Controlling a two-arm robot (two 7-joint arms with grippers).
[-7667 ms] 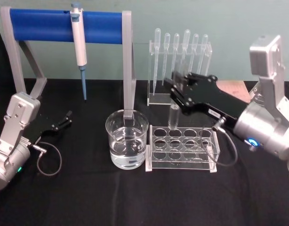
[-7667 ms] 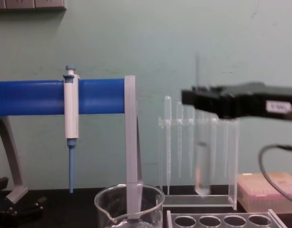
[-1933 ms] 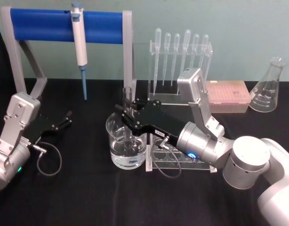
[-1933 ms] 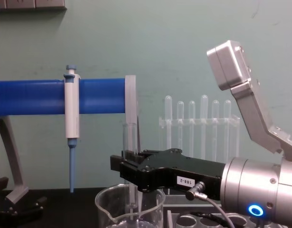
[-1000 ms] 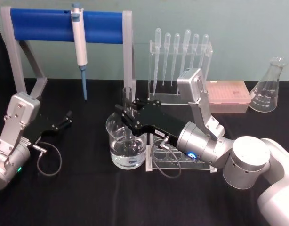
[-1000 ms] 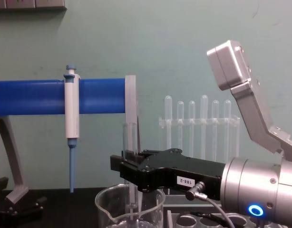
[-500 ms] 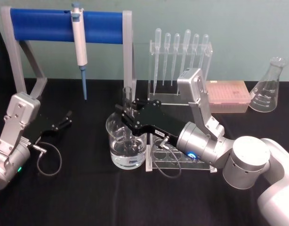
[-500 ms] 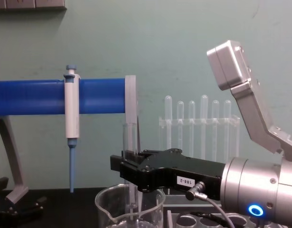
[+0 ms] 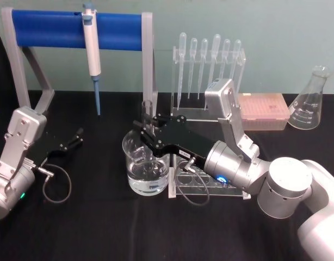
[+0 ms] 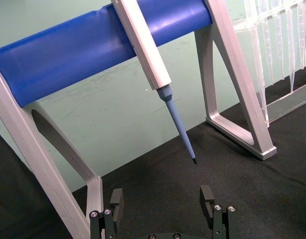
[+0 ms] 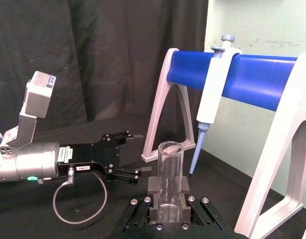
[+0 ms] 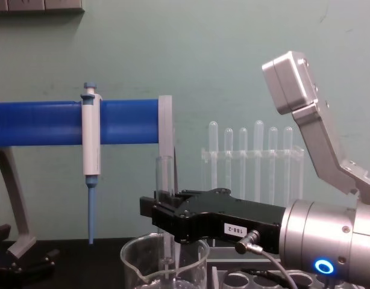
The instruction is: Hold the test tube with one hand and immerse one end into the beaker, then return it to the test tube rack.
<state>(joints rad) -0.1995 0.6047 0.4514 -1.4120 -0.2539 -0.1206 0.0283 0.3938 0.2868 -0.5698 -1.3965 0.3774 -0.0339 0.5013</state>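
Note:
The test tube (image 9: 147, 111) stands upright in my right gripper (image 9: 147, 129), which is shut on its middle. Its lower end dips inside the beaker (image 9: 129, 157), a wide glass with water in it at the table's centre. From the chest view the test tube (image 12: 164, 174) rises above the black right gripper (image 12: 165, 198) and passes down behind the beaker's rim (image 12: 137, 256). The right wrist view shows the test tube (image 11: 169, 169) clamped between the fingers (image 11: 154, 211). My left gripper (image 9: 74, 138) rests open at the left, also seen in its own wrist view (image 10: 162, 204).
An acrylic tube rack (image 9: 210, 168) stands right beside the beaker, under my right arm. Behind are a blue-barred stand holding a pipette (image 9: 91, 43), a rack of plastic pipettes (image 9: 208, 65), a pink tip box (image 9: 262, 111) and a conical flask (image 9: 310, 100).
Since the oldest frames my right gripper has carried the test tube left from above the rack to the beaker. Over the last second nothing has moved.

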